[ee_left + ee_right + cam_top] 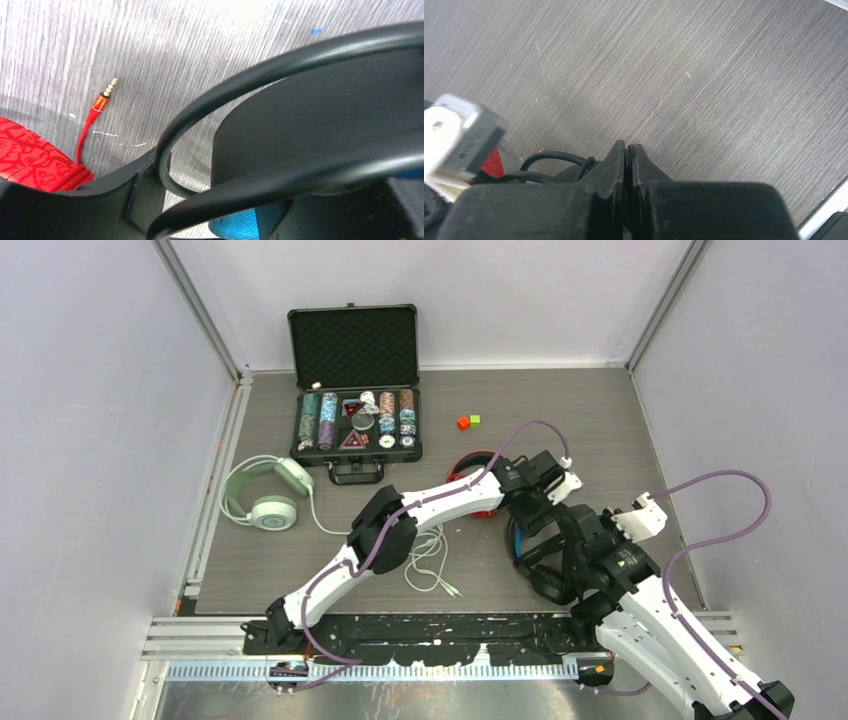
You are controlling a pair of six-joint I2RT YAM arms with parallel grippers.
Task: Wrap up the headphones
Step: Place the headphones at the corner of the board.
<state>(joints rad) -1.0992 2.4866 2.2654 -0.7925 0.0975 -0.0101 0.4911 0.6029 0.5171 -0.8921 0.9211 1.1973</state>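
Left arm stretched far across to the right, elbow low | left gripper tipped down, jaw gap hidden | right arm folded in close | right gripper fingers pressed together

The case sits at the table's back, headphones before its left corner, cubes to its right.

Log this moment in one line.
left fingers at black headphones, opening unclear | right fingers shut by black cable | red headphones cable wound | mint headphones cable loose
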